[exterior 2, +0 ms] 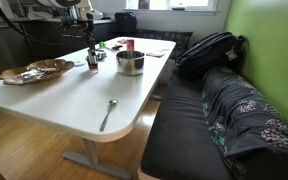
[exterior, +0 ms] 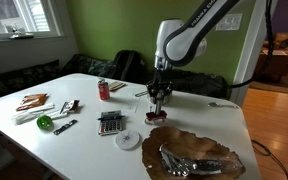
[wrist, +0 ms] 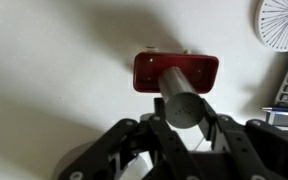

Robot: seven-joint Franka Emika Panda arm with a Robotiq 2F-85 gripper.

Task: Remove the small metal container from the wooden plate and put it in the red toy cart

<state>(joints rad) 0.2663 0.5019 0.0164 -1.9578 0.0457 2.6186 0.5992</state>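
Your fingers [wrist: 224, 130] are clamped on the small metal container [wrist: 185, 98], holding it above the red toy cart [wrist: 152, 72] straight beneath them on the surface [wrist: 64, 60], clear of the wooden plate [exterior: 189, 138], so releasing should land it inside.

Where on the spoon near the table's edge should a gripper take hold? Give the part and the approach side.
Probably best: grip the spoon at mid-handle, coming straight down from above with the jaws across its narrow width. It lies flat on the white table, so a side approach finds nothing to pinch.
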